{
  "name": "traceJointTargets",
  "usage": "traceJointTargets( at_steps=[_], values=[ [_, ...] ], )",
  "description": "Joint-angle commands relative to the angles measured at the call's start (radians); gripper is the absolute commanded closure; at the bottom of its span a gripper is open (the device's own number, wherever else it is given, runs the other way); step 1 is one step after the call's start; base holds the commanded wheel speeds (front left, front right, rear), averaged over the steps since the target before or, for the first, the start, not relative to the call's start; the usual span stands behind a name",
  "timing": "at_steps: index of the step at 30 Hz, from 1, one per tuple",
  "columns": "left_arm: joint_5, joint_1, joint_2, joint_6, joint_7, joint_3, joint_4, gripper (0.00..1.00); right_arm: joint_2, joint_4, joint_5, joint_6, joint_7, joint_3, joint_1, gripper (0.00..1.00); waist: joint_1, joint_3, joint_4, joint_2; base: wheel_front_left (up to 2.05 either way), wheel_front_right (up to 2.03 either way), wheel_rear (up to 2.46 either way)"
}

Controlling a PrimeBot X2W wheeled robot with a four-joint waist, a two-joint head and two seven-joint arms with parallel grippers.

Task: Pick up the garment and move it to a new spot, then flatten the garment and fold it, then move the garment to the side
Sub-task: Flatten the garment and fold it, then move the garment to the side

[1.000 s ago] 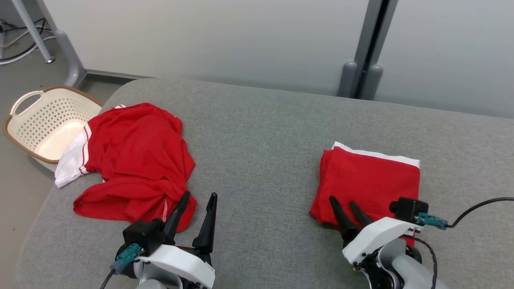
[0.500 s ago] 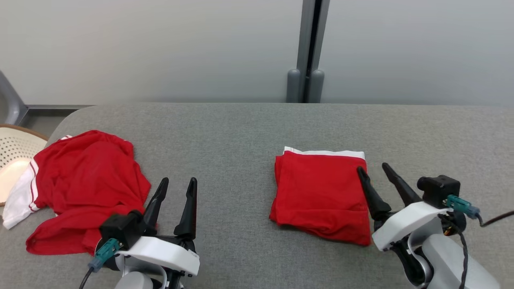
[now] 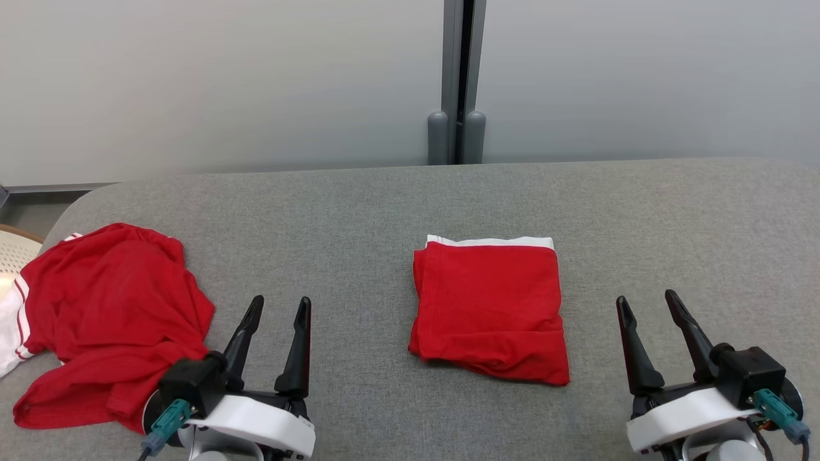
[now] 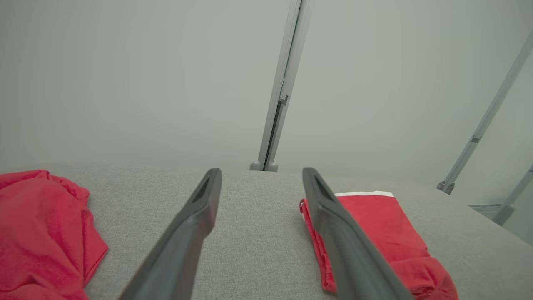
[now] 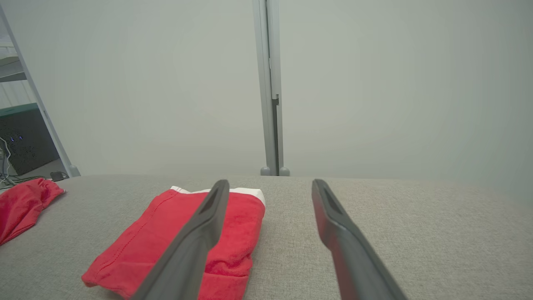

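So folded red garment (image 3: 490,307) lies btwn L tool (image 3: 280,302) & R tool (image 3: 646,299), both spread.

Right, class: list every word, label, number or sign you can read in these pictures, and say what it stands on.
None: no readable text on the folded red garment, the crumpled red garment, the grey padded surface or the wall panels.

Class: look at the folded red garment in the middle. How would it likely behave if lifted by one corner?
The folded red garment is probably floppy: its soft, creased layers would likely sag and unfold. It looks thin, so likely light. Pushed across the grey fabric surface, it would probably bunch rather than slide.
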Motion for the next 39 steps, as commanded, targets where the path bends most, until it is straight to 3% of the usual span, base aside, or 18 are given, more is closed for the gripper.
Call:
traceJointTargets(
  at_steps=[1, 14, 34, 35, 36, 37, 39],
  values=[
    [-0.002, 0.008, 0.003, 0.005, 0.001, 0.005, -0.003, 0.0, 0.001, -0.01, -0.004, 0.0, -0.001, -0.003, 0.005, 0.0, 0.0, 0.0, 0.0, -0.0001, 0.0, 0.0, 0.0],
    [0.045, 0.011, 0.004, 0.026, 0.001, -0.016, -0.027, 0.0, 0.043, -0.021, -0.064, 0.0, -0.001, -0.03, 0.016, 0.0, 0.0, 0.028, 0.021, -0.0001, 0.0, 0.0, 0.0],
    [0.039, -0.093, 0.003, 0.01, 0.0, -0.093, -0.032, 0.0, 0.054, 0.308, 0.095, 0.0, 0.155, -0.045, -0.213, 0.0, 0.0, 0.192, 0.162, -0.0001, 0.0, 0.0, 0.0],
    [0.043, -0.096, 0.003, 0.01, 0.0, -0.095, -0.032, 0.0, 0.057, 0.324, 0.104, 0.0, 0.162, -0.042, -0.221, 0.15, 0.0, 0.194, 0.163, -0.0001, 0.0, 0.0, 0.0],
    [0.047, -0.098, 0.003, 0.009, 0.0, -0.097, -0.031, 0.0, 0.059, 0.338, 0.11, 0.0, 0.164, -0.037, -0.228, 0.72, 0.0, 0.195, 0.162, -0.0001, 0.0, 0.0, 0.0],
    [0.05, -0.1, 0.003, 0.007, 0.0, -0.098, -0.031, 0.0, 0.059, 0.35, 0.117, 0.0, 0.165, -0.03, -0.235, 1.0, 0.0, 0.195, 0.16, -0.0001, 0.0, 0.0, 0.0],
    [0.054, -0.1, 0.003, 0.005, 0.0, -0.1, -0.03, 0.0, 0.052, 0.373, 0.116, 0.0, 0.166, -0.006, -0.244, 1.0, 0.0, 0.192, 0.151, -0.0001, 0.0, 0.0, 0.0]
  ],
)
